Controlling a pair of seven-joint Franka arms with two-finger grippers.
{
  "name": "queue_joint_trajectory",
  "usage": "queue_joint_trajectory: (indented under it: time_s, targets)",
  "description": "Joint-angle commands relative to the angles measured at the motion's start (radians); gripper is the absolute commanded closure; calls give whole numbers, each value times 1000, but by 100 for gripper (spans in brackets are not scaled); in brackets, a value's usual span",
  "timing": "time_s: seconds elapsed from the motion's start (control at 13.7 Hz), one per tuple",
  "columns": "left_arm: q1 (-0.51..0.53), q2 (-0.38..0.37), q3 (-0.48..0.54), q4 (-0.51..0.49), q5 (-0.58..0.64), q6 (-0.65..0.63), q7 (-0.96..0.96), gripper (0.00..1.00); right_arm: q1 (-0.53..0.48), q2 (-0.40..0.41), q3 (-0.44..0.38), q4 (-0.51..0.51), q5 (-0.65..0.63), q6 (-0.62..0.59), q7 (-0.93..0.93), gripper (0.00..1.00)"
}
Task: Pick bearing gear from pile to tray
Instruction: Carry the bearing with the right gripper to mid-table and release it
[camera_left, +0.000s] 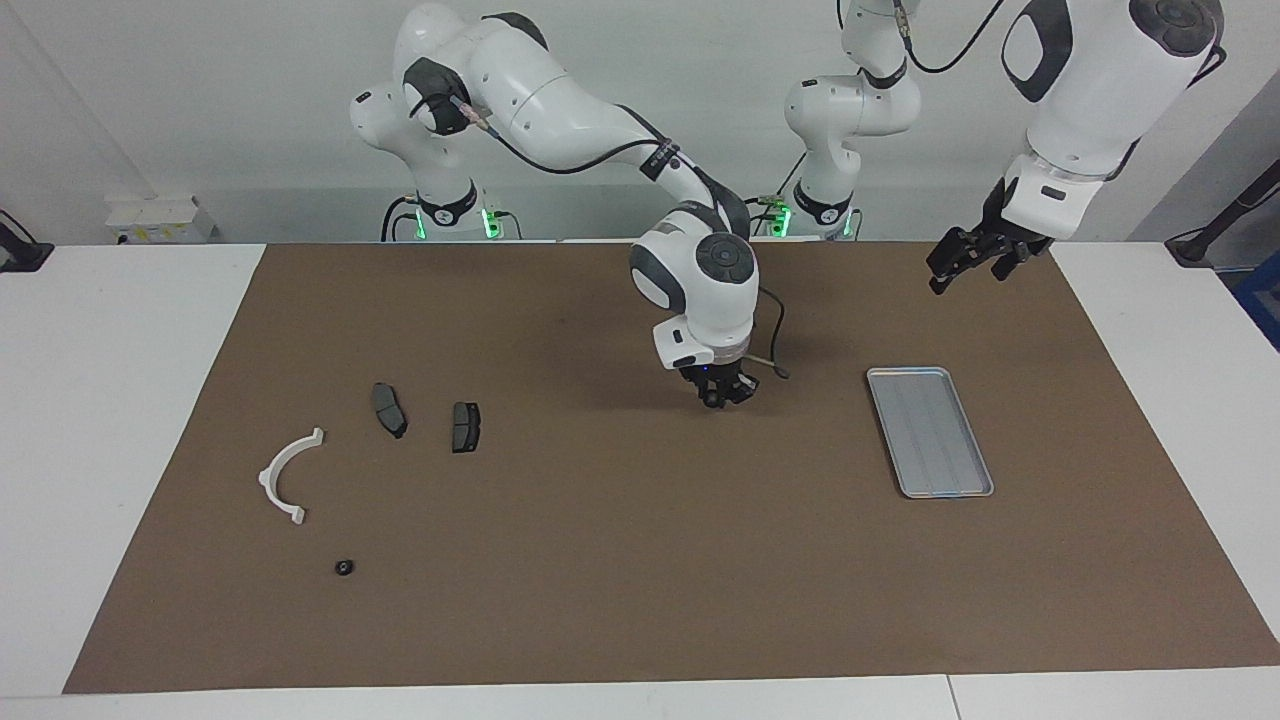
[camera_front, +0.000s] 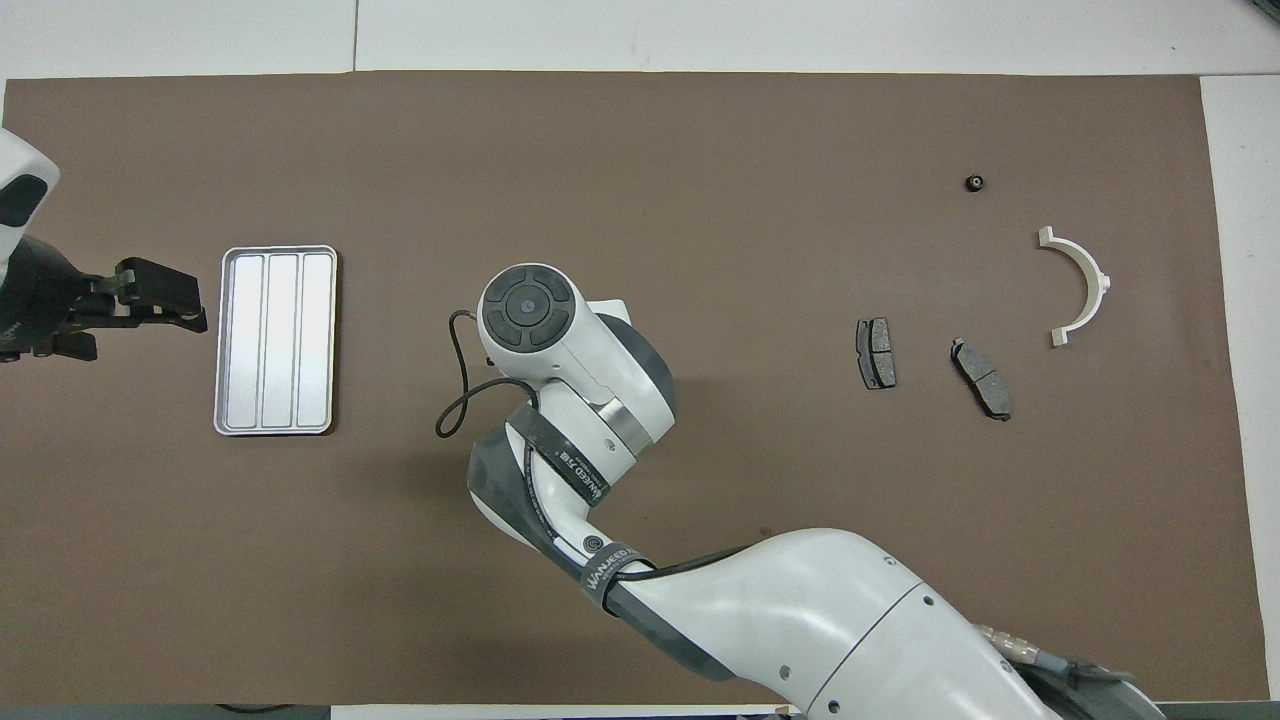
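Tray (camera_left: 930, 432) lay bare; right gripper (camera_left: 718, 395), pinching something small and dark, hung over mat (camera_left: 620, 560); left gripper (camera_left: 962, 262) waited, spread.

Facing camera: mounted high at the table's 6 o'clock edge, aimed toward both arm bases at 12 o'clock. Overhead camera: mounted above the bases, aimed steeply down. Both cover the brown mat (camera_left: 640, 560), rotated half a turn between them.
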Motion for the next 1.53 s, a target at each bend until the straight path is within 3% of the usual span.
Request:
queue_joint_trajectory:
  time_s: [0.0, 0.22, 0.29, 0.37, 0.44, 0.51, 0.73, 1.1, 1.46]
  targets:
    - [-5, -24, 6, -23, -14, -1, 1, 0, -1, -16, 2, -79, -6, 84, 23, 100]
    - [-5, -24, 6, -23, -14, -1, 1, 0, 2, -13, 1, -80, -7, 84, 25, 100]
    - [-5, -24, 6, -23, -14, -1, 1, 0, 2, -13, 1, -76, -6, 68, 25, 95]
    - [-5, -24, 6, -23, -14, -1, 1, 0, 2, -13, 1, -64, -6, 40, 25, 71]
    - [-5, -24, 6, -23, -14, -1, 1, 0, 2, -10, -4, -56, -23, -24, 23, 26]
    - [-5, -24, 6, -23, -14, -1, 1, 0, -8, -12, -2, -16, -65, -84, 20, 2]
    - [-5, -24, 6, -23, -14, -1, 1, 0, -83, -34, 2, 125, -73, -248, -94, 0]
    - [-5, -25, 6, -24, -14, -8, 6, 0, -270, -172, 2, 133, -66, -369, -497, 0]
    - [-7, -25, 3, -35, -14, 42, 57, 0, -468, -214, 1, 121, -76, -388, -924, 0]
